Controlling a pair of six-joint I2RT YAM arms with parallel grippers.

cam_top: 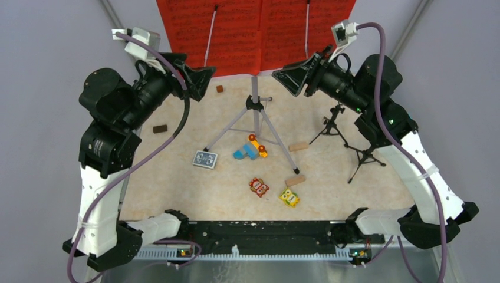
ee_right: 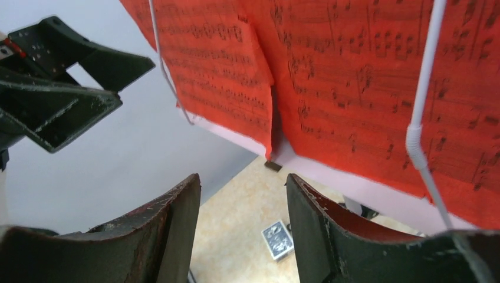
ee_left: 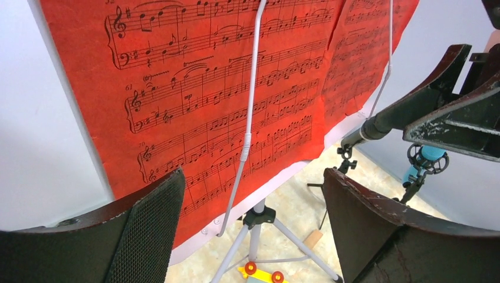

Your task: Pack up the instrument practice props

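The music stand stands at the back middle on silver tripod legs (cam_top: 255, 118), its pale ledge (ee_left: 283, 175) under the red music sheets (cam_top: 212, 35). Thin wire arms (ee_left: 250, 118) hold the sheets against it. My left gripper (cam_top: 205, 84) hangs open by the sheets' lower left edge, nothing between its fingers (ee_left: 147, 230). My right gripper (cam_top: 284, 84) hangs open near the right sheet (ee_right: 377, 76), empty, fingers (ee_right: 171, 224) apart. Two black mic tripods (cam_top: 333, 127) (cam_top: 365, 156) stand at the right. A blue microphone (ee_left: 433, 154) shows in the left wrist view.
A blue-patterned card deck (cam_top: 204, 158), a yellow toy car (cam_top: 257, 145), two owl blocks (cam_top: 259, 187) (cam_top: 289, 198), wooden blocks (cam_top: 298, 146) (cam_top: 295, 180) and small brown blocks (cam_top: 160, 128) (cam_top: 219, 89) lie on the beige tabletop around the tripod legs.
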